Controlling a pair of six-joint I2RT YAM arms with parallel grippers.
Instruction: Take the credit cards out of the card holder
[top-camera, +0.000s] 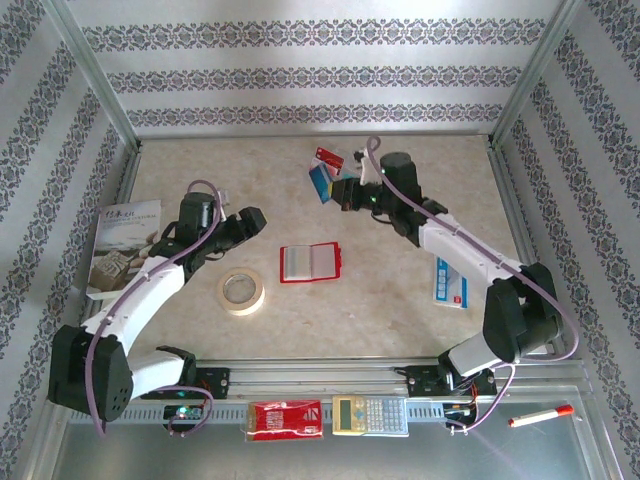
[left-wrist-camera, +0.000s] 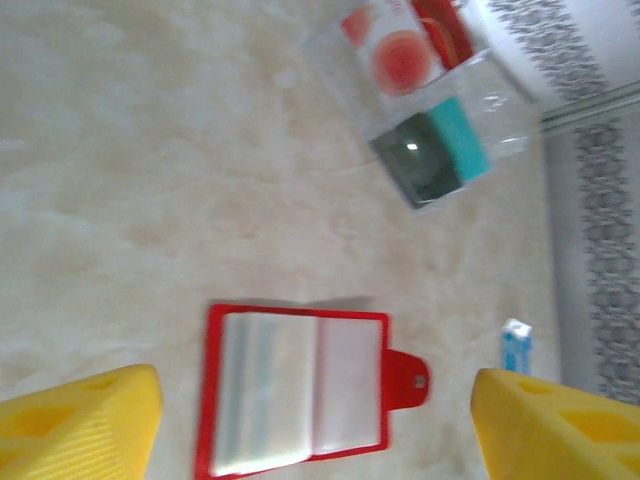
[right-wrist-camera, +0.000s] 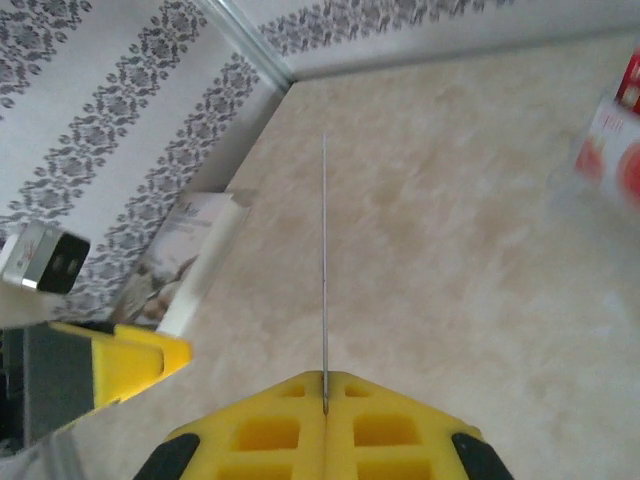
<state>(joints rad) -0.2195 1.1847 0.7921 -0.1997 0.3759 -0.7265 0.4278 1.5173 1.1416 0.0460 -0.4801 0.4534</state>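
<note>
At frame centre, the red card holder (top-camera: 311, 262) is seen lying open, the left gripper (top-camera: 252, 222) spread wide to its upper left. Beyond, a thin card (right-wrist-camera: 324, 260) is pinched edge-on in the closed right gripper (top-camera: 348, 192), near the red-and-white card (top-camera: 328, 156) and teal-and-black card (left-wrist-camera: 435, 150) at upper centre.

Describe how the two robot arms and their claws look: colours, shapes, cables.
The left arm and right arm have white tubular links between bulky black joints; a mauve cable runs along each. The left claw and right claw have yellow plastic fingers with moulded cut-outs.
</note>
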